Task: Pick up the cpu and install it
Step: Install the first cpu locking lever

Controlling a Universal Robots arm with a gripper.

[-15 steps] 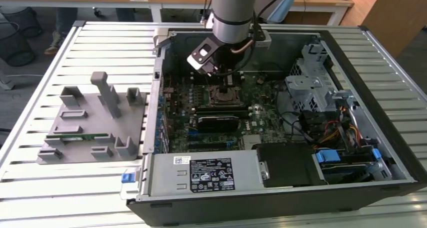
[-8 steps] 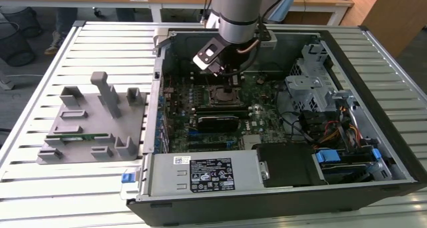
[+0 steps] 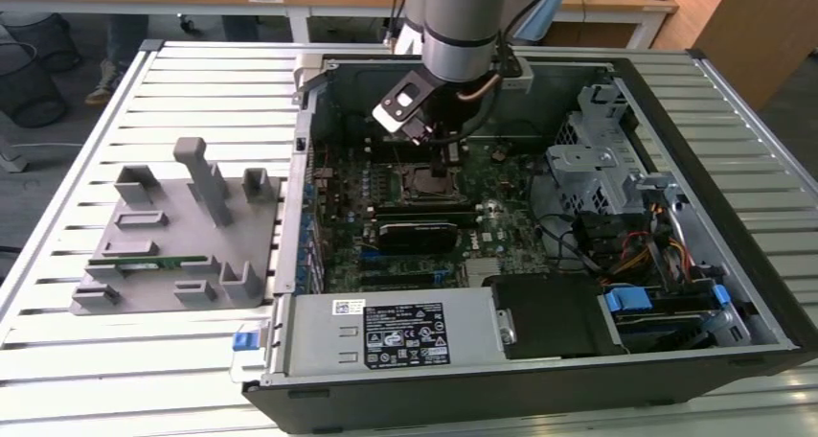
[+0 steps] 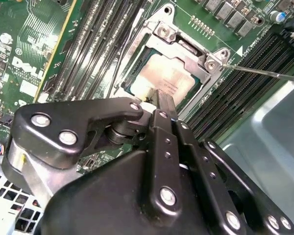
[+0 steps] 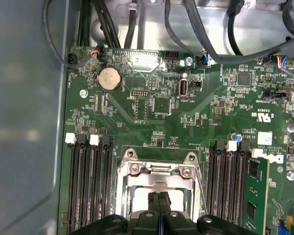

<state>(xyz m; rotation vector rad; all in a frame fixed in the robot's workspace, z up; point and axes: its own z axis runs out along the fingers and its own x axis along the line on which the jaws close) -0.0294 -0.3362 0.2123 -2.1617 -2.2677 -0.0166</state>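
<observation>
cpu (image 4: 159,78) | look: small flat square chip, pale silver metal top, faint print | pose: laid flat and level | place: seated within the metal socket frame (image 4: 164,30) on the green motherboard (image 5: 196,127), between two banks of black memory slots (image 5: 88,186) | state: one edge covered from view

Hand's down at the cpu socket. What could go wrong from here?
1. The hand sits at one edge of the cpu, which lies in the socket; off-centre pressure could tilt it.
2. The thin lever sticks out beside the socket; the hand's links could snag it.
</observation>
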